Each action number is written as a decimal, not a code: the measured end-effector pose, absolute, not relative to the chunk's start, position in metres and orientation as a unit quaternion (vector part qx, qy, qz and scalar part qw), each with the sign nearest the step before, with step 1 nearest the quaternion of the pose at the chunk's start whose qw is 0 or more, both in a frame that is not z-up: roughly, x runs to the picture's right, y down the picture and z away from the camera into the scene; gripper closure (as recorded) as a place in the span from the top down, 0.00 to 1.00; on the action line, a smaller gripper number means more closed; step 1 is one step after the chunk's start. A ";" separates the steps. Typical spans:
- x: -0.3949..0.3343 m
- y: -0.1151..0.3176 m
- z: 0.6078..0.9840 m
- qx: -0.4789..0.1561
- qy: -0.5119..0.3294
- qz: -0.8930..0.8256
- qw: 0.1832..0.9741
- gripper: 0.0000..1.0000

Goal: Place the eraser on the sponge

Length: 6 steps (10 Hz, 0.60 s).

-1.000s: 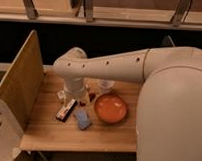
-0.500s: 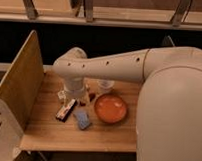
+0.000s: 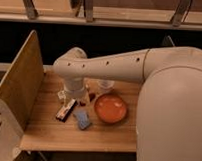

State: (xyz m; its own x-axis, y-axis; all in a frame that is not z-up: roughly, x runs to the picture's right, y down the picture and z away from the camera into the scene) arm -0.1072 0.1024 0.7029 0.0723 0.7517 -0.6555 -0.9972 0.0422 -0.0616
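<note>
The eraser (image 3: 66,110), a dark flat bar with white and red-orange stripes, lies on the wooden table (image 3: 52,133), left of centre. Just to its right and slightly nearer sits the sponge (image 3: 82,119), a small light-blue block, apart from the eraser. My gripper (image 3: 76,97) hangs below the white wrist, high over the table just behind the eraser and sponge, mostly hidden by the arm.
A round orange plate (image 3: 110,108) sits right of the sponge. A small white cube (image 3: 61,95) is left of the gripper, a reddish-brown piece (image 3: 91,96) to its right and a clear cup (image 3: 105,86) behind. A wooden side panel (image 3: 19,84) bounds the table's left.
</note>
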 end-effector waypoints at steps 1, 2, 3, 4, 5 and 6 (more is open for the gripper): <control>-0.107 0.102 0.703 -0.263 0.233 0.640 0.683 0.65; -0.107 0.102 0.703 -0.263 0.233 0.640 0.683 0.65; -0.107 0.102 0.703 -0.262 0.232 0.640 0.684 0.65; -0.107 0.099 0.705 -0.256 0.230 0.637 0.690 0.65; -0.106 0.093 0.709 -0.245 0.223 0.633 0.700 0.65; -0.108 0.081 0.718 -0.231 0.205 0.622 0.719 0.65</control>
State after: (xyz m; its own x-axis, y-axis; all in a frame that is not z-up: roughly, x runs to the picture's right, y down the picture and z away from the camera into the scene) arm -0.1081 0.0813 0.7180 0.1407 0.8003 -0.5829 -0.9900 0.1185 -0.0762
